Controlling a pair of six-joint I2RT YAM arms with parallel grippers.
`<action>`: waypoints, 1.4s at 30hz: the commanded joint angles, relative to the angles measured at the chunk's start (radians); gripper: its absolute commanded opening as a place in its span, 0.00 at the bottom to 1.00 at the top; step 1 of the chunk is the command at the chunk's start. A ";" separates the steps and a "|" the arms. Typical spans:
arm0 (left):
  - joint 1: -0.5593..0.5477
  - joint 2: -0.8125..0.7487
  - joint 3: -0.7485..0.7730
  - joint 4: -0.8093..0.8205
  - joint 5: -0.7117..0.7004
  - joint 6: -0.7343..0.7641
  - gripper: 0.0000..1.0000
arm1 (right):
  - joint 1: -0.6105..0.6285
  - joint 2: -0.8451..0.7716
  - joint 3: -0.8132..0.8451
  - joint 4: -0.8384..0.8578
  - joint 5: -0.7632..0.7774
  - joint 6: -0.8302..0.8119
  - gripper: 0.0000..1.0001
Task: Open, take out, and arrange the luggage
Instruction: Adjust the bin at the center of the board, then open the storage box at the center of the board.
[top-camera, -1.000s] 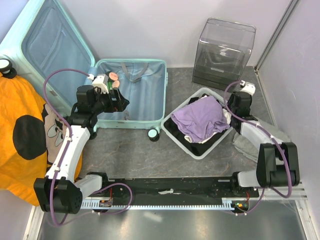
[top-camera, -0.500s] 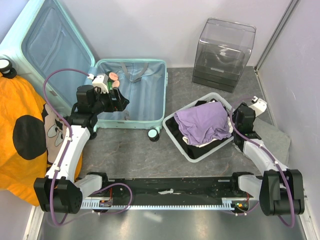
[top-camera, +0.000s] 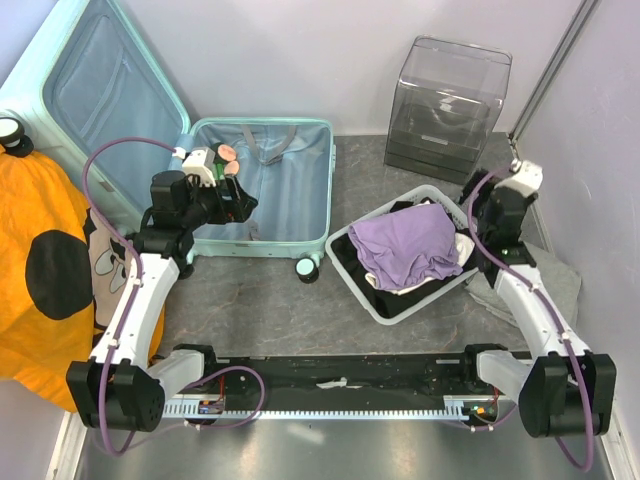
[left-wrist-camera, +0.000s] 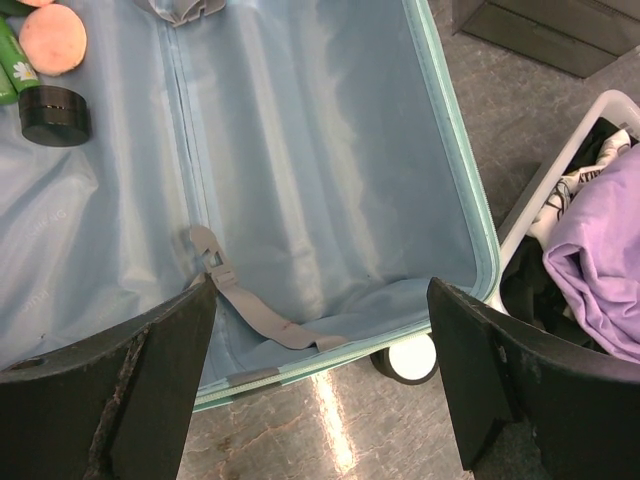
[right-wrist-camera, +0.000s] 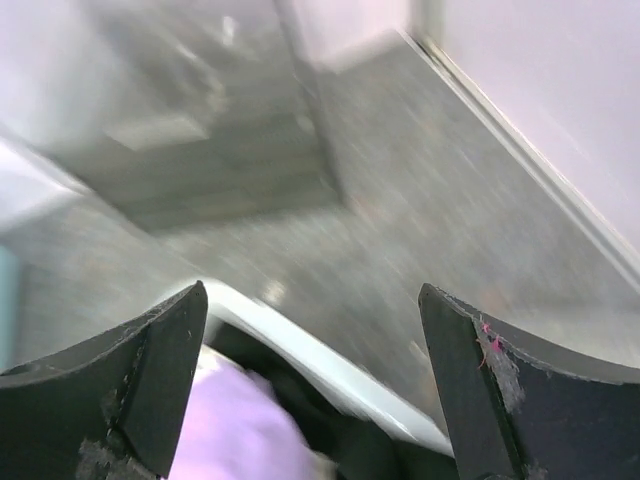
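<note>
The luggage lies open at the tabletop's far left, with its lid propped up to the left. The hard ribbed shell looks stiff, smooth and bulky, and it will probably slide rather than roll if pushed. The thin rim seems the surest place to pinch, since the grey strap is limp. The left hand hovers spread and empty over the lining. The right hand, spread with nothing between its fingers, hangs by the rim of the white basket.
</note>
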 joint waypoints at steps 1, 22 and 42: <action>0.004 -0.024 -0.005 0.040 -0.008 -0.012 0.93 | 0.005 0.018 0.202 -0.044 -0.148 -0.051 0.95; 0.005 0.085 0.078 0.071 -0.060 -0.075 0.92 | 0.008 0.205 0.702 -0.381 -0.319 -0.085 0.96; 0.007 0.120 0.081 0.117 -0.146 0.032 0.92 | -0.007 0.481 0.374 0.250 -0.486 0.254 0.84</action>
